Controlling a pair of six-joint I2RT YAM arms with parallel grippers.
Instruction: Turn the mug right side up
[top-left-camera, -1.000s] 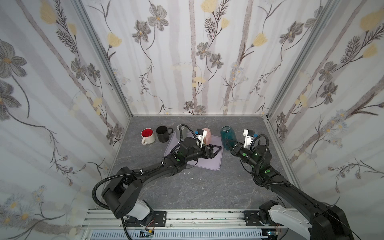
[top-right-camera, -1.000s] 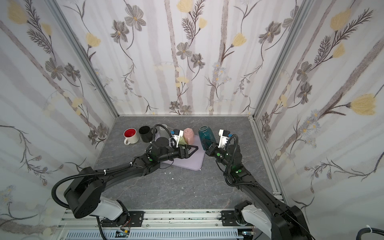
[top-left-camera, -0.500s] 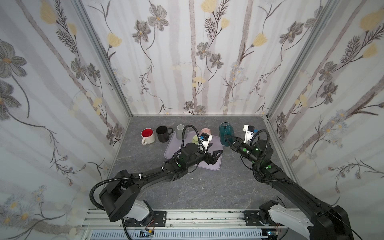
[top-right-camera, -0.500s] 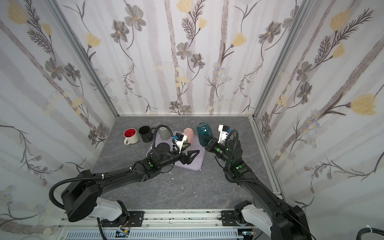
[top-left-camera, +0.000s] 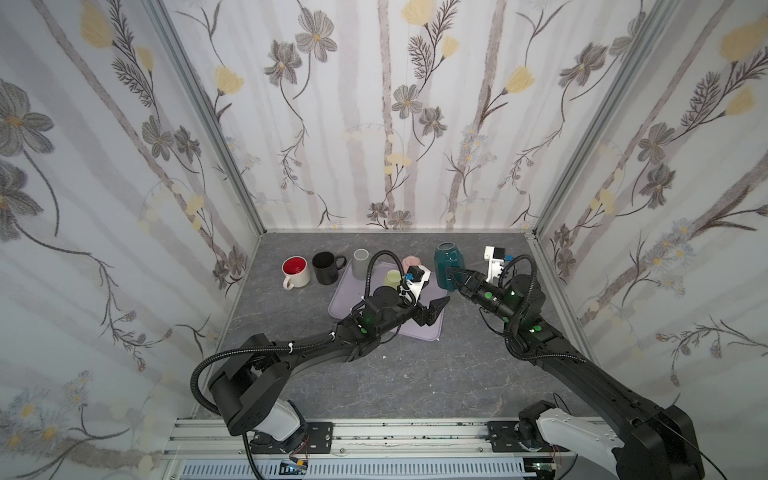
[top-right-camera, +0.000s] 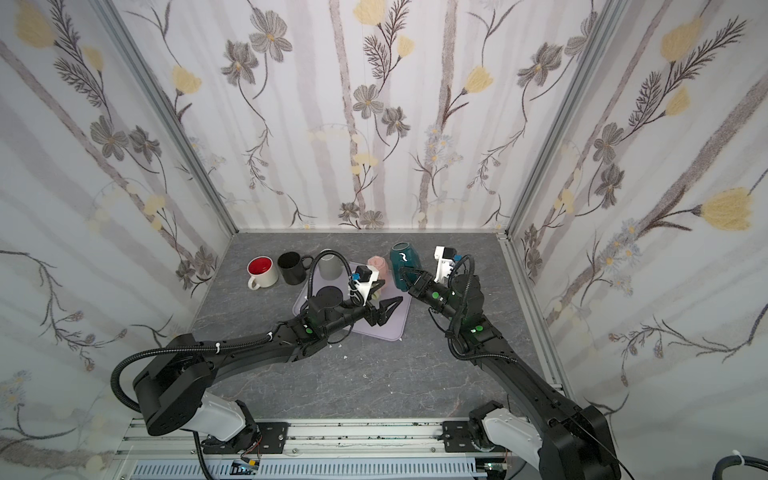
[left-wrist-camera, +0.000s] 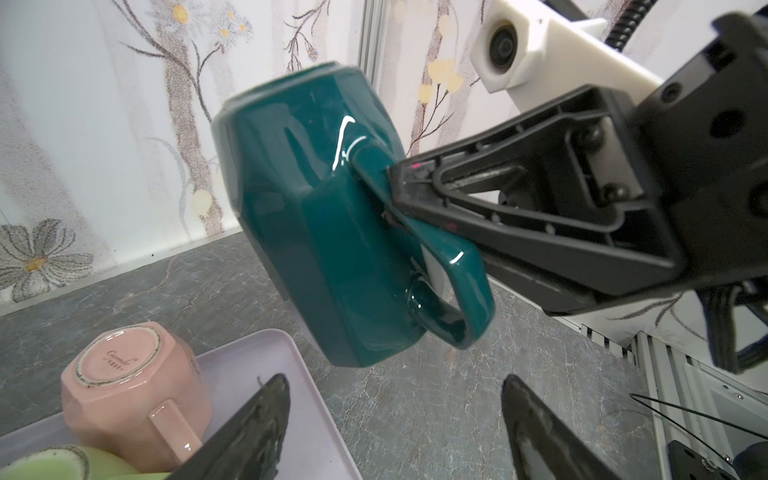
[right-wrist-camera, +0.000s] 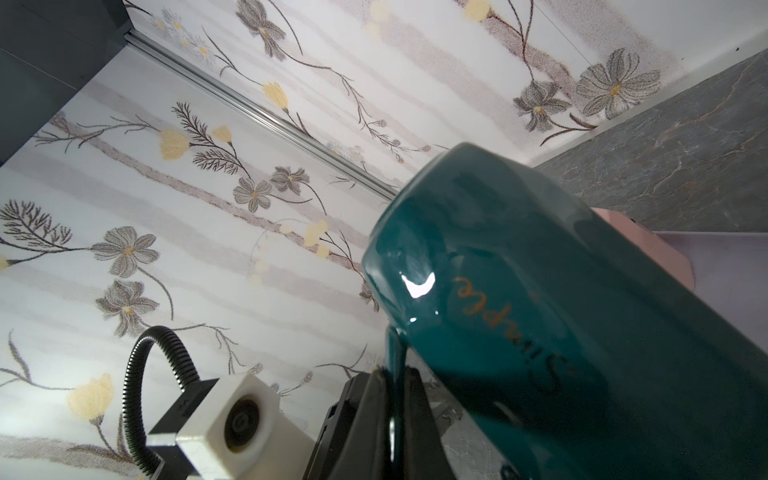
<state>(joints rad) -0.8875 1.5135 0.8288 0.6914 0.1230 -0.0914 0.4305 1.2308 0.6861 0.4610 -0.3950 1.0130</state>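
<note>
- Item: teal mug (left-wrist-camera: 316, 232). Location: in the air, clear of the worktop (top-left-camera: 415, 374), just beside the far right corner of the tray (top-left-camera: 428, 330). Tilted, not upright.
- Orientation: the raised end shows a pale ring like a foot. Judged base-up, so the turn is not yet done; these views do not make that certain.
- Right end effector (top-left-camera: 454, 274): clamped together on the handle (left-wrist-camera: 457, 282), near its upper root. It is the mug's only support.
- Left end effector (left-wrist-camera: 395, 424): jaws apart, empty, low over the tray. It is near the mug but not touching it.
- Neighbour: pink mug (left-wrist-camera: 124, 382), upside down on the tray, near the teal mug's lower end.
- Method: roll the wrist about the handle's line so the body swings over, away from the pink mug. Keep height until the mouth faces up.
- Risk: the handle is glazed and the pinch is narrow, so the body's weight may pivot in the grip. Turn slowly and grip firmly.
- Set-down: lower onto bare worktop to the right of the tray, with the base flat before release.
</note>
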